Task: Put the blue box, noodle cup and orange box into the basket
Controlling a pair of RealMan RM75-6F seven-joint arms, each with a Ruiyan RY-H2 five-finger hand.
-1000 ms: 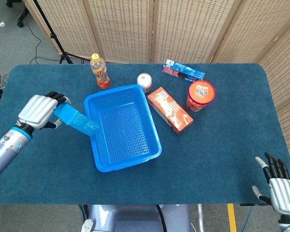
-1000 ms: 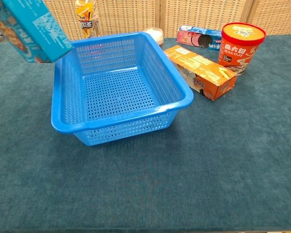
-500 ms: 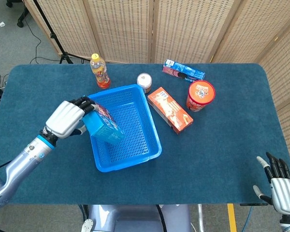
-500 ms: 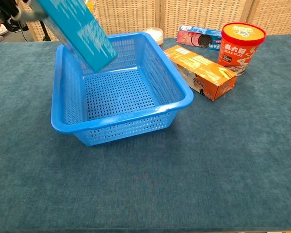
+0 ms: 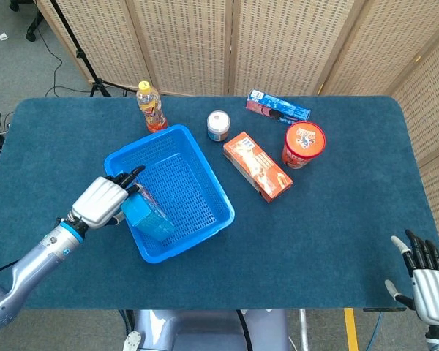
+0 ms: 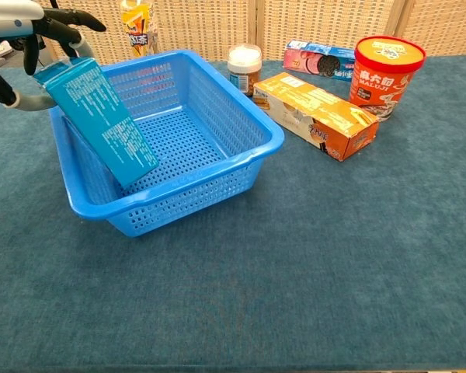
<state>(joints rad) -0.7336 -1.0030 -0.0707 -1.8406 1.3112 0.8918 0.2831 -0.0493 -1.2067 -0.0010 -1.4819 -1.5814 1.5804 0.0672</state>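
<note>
blue cardboard box [image 6: 101,120], gripped by left hand [image 5: 102,202], now leans inside shifted blue plastic basket [image 5: 205,175]; release next. right hand [image 5: 432,292] idles open.

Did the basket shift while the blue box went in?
Yes. The basket slid left and rotated, opening a gap from the orange box.
</note>
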